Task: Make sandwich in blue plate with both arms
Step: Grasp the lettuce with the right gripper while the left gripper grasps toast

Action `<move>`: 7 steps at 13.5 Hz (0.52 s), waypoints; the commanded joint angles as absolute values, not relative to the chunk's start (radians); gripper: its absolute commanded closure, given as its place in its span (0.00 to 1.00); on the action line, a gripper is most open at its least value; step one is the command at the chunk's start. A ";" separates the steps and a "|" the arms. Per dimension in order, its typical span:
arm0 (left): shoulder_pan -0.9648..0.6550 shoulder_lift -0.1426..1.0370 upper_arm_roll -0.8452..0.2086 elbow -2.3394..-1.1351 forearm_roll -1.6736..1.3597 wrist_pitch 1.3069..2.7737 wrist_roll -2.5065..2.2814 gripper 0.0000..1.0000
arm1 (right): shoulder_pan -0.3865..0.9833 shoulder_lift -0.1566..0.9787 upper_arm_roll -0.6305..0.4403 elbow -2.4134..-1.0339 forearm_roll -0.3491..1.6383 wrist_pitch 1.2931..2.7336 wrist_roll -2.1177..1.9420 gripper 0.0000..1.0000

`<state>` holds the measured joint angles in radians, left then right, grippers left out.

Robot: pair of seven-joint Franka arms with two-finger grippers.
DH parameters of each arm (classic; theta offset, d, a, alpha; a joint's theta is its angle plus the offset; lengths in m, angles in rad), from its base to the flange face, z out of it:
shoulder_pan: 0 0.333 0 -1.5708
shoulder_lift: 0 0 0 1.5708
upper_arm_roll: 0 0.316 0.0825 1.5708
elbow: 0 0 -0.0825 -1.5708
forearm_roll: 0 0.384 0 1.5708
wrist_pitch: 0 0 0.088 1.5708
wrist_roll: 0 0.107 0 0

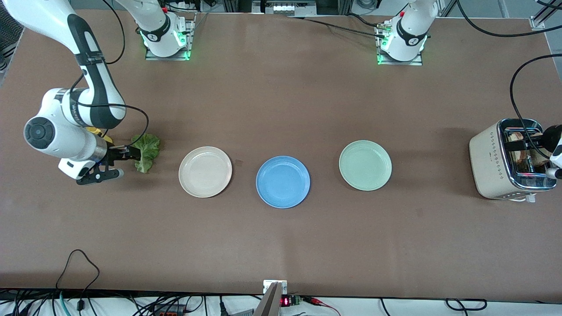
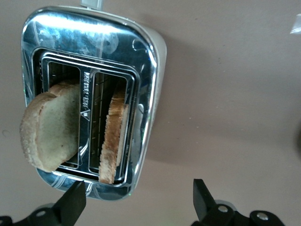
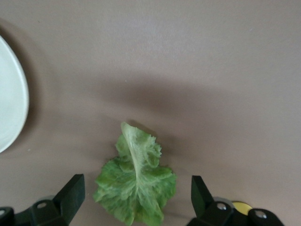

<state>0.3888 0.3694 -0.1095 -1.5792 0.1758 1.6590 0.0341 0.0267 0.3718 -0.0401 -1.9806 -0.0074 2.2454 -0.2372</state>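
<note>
Lettuce [image 1: 146,152] is seen flat on the table beside the cream plate [image 1: 205,171], under the right gripper [image 3: 136,195], whose fingers are spread wide around nothing. Two bread slices [image 2: 49,125] are held in the toaster [image 1: 491,162], over which the left gripper [image 2: 138,200] is poised, likewise wide and empty. The blue plate [image 1: 283,181] is set between the cream and mint plate [image 1: 365,165].

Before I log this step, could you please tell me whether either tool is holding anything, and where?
Nothing is held: the right tool is open over the ruffled green lettuce leaf, the left tool open over the cream toaster.
</note>
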 commanded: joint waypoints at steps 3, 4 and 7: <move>0.445 0.419 -0.120 -1.545 0.199 1.681 0.129 0.00 | 0.021 0.328 -0.035 -2.029 -0.021 2.269 -0.229 0.00; 0.446 0.420 -0.118 -1.548 0.196 1.680 0.129 0.00 | 0.020 0.322 -0.035 -2.026 -0.020 2.257 -0.229 0.00; 0.460 0.434 -0.120 -1.557 0.189 1.674 0.127 0.03 | 0.017 0.308 -0.035 -2.025 -0.020 2.218 -0.226 0.00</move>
<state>0.4449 0.4173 -0.1092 -1.5741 0.1790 1.6849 0.1058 0.0262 0.3436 -0.0402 -2.0012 -0.0074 2.2451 -0.2372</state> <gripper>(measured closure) 0.009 0.000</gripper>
